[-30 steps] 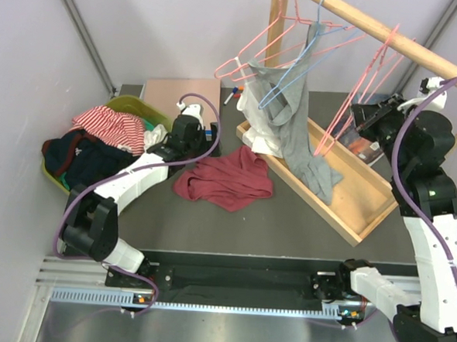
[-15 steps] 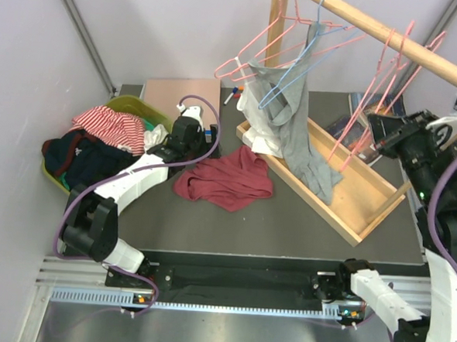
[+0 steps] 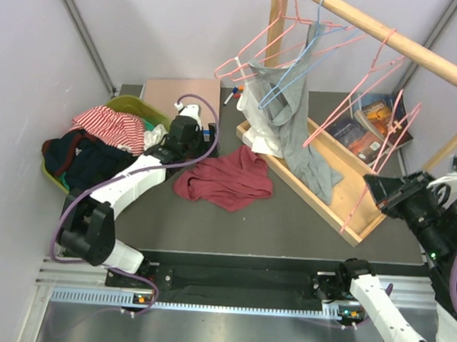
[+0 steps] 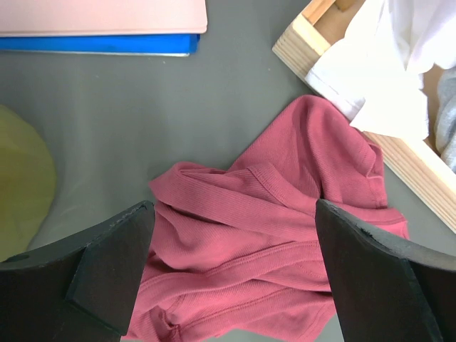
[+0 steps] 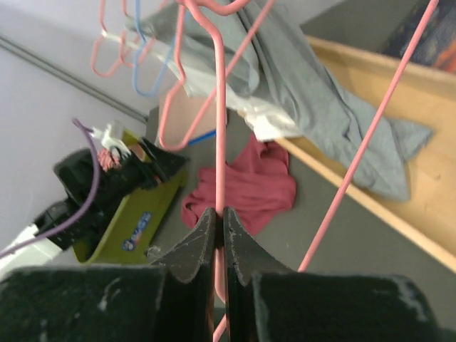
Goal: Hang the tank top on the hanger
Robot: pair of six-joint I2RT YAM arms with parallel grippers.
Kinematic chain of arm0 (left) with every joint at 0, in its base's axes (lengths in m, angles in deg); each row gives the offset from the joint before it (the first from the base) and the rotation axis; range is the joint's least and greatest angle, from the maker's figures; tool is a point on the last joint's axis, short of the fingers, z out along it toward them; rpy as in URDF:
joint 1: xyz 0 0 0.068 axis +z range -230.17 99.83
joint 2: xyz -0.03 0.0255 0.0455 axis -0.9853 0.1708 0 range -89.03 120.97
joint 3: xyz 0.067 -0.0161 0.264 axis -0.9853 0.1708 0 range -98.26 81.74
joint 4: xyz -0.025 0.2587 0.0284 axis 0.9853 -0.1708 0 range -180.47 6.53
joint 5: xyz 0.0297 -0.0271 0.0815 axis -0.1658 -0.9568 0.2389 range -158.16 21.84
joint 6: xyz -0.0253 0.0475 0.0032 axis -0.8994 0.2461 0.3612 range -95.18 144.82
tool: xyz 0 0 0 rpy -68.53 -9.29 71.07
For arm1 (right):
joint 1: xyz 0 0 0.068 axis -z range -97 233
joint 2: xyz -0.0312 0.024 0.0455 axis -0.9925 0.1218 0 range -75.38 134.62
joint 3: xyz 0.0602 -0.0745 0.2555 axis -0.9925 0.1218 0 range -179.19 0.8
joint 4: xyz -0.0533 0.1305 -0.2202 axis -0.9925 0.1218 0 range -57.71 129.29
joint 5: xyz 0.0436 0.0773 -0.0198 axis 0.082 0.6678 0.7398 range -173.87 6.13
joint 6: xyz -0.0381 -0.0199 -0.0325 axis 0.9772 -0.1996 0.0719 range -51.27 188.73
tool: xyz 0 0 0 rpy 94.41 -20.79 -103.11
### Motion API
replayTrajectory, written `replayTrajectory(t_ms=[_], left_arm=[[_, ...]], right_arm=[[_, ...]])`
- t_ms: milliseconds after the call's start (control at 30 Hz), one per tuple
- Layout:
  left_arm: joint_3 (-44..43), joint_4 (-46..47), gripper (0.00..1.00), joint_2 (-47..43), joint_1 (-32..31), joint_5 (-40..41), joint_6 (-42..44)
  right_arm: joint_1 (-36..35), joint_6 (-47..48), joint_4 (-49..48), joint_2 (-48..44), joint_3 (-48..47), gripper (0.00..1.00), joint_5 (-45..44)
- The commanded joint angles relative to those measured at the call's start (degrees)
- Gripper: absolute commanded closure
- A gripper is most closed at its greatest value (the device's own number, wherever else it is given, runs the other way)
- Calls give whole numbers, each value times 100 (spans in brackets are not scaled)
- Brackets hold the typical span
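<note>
The maroon tank top (image 3: 224, 180) lies crumpled on the dark table, left of the wooden tray. It also shows in the left wrist view (image 4: 271, 235) and the right wrist view (image 5: 246, 185). My left gripper (image 3: 190, 144) hovers open over the tank top's back-left edge, and its jaws (image 4: 234, 206) stand wide apart and empty. My right gripper (image 3: 373, 188) is shut on the wire of a pink hanger (image 3: 385, 153), held in the air off the rod over the tray's near right corner. In the right wrist view the gripper (image 5: 219, 214) pinches the pink hanger (image 5: 219, 128).
A wooden rod (image 3: 407, 46) crosses the top right with more pink hangers and a blue hanger carrying a grey garment (image 3: 293, 124). The wooden tray (image 3: 365, 218) lies below it. A yellow-green bin (image 3: 132, 103) with a striped cloth (image 3: 111, 125) stands left. Books (image 3: 375, 122) lie back right.
My right arm has swung from the rod toward the near right, carrying one pink hanger off the rod. The left arm and tank top have barely moved.
</note>
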Motion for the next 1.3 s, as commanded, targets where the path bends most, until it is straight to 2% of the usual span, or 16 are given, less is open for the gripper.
replayTrajectory(t_ms=[0,100,233,267,367,467,700,933,1133,1267], left_arm=[[-91,-3,1,-554,34,23,136],[-179,-205,1,-817,34,-161,259],[-328,-337,1,-1160,34,-1109,636],[-355,-363,1,-1222,34,-1625,663],[-566,-565,1,-1363,25,-2452,673],[-742,-715,1,-1451,25,-2841,567],[-970,-759,1,-1539,25,-3044,383],[-1462,-1074,1,-1469,25,-3510,294],[-1919,-1322,3,-1442,25,-4072,154],[-1911,-858,4,-1477,25,-4634,-355]], right_arm=[[54,-187,260,-235,780,100,526],[46,-73,198,-244,1098,100,921],[46,279,84,-113,1345,100,1563],[37,392,14,-112,1380,100,1782],[54,656,-13,-121,1407,100,2012],[46,833,74,-112,1389,100,2205],[46,956,259,-349,1284,100,2513],[54,1465,101,-95,1301,100,3531],[46,1606,75,11,1441,100,4050],[46,1650,-110,115,1555,100,4165]])
